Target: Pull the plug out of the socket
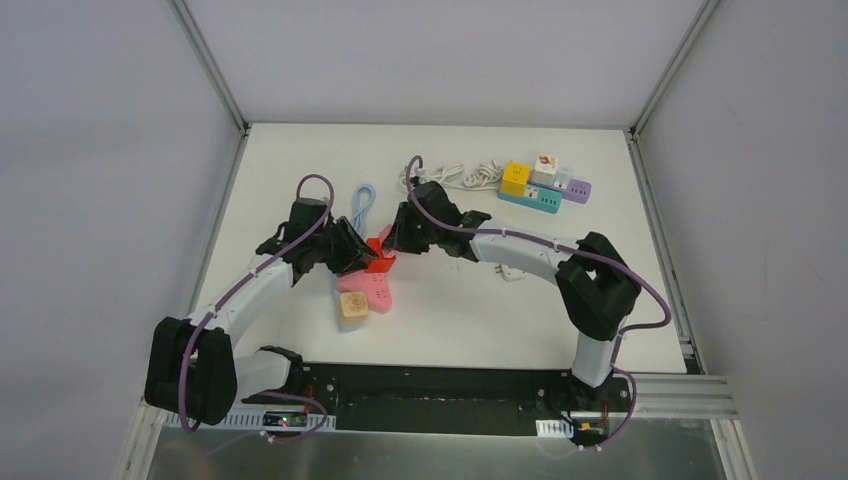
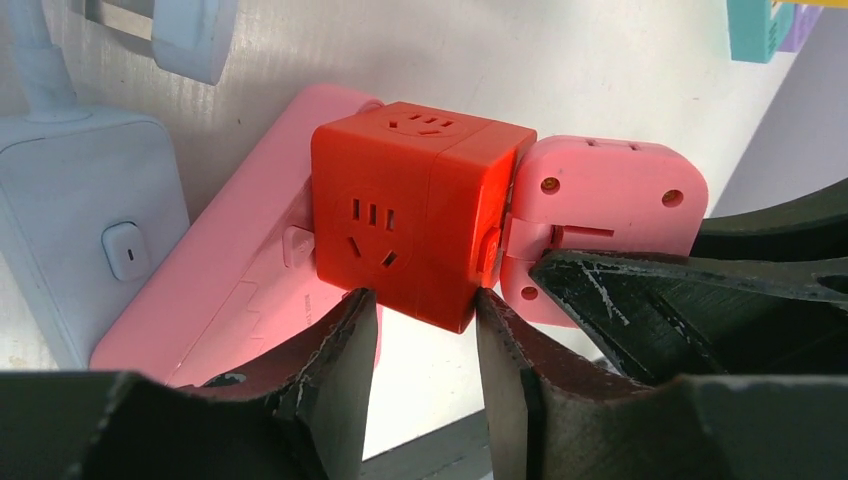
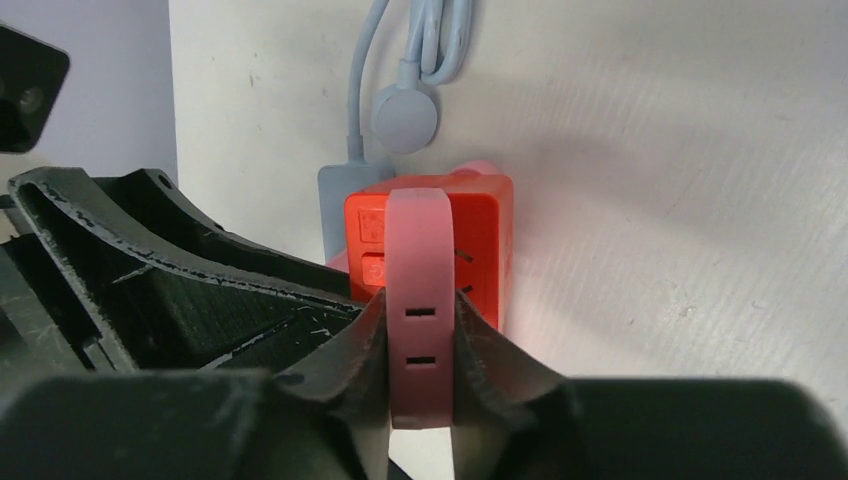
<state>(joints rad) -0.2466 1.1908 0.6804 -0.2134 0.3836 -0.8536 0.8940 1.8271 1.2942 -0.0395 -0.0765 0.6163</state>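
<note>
Left tool [image 2: 422, 302]: lower middle of the left wrist view, part-way open. Its two fingers [image 2: 335, 380] stand either side of the red cube's lower corner, with the tips at its edges. I cannot tell whether they actually press on it.
Red cube [image 2: 400, 210]: centre of that view, overlapping the upper end of a long pink strip [image 2: 220, 280] that lies on the counter [image 1: 480, 320]. Its right face is butted against the pink block.
Pink block [image 2: 610, 190]: just right of centre, screw side toward the camera and joined to the cube. The seam between them is the joint to part.
Right tool [image 3: 420, 305]: bottom centre of the right wrist view, closed tight on the pink block's thin edge, with the cube just behind.
Step in hand: probably securing the cube so the two pieces can be drawn apart.
Doing it well: seat the left fingers further onto two opposite flat faces rather than the corner, then squeeze firmly. Pull the tools apart straight along the line of the pins, without twisting.
Risk: a corner hold is likely to slip off the smooth plastic. A tilted pull could bind the pins.
</note>
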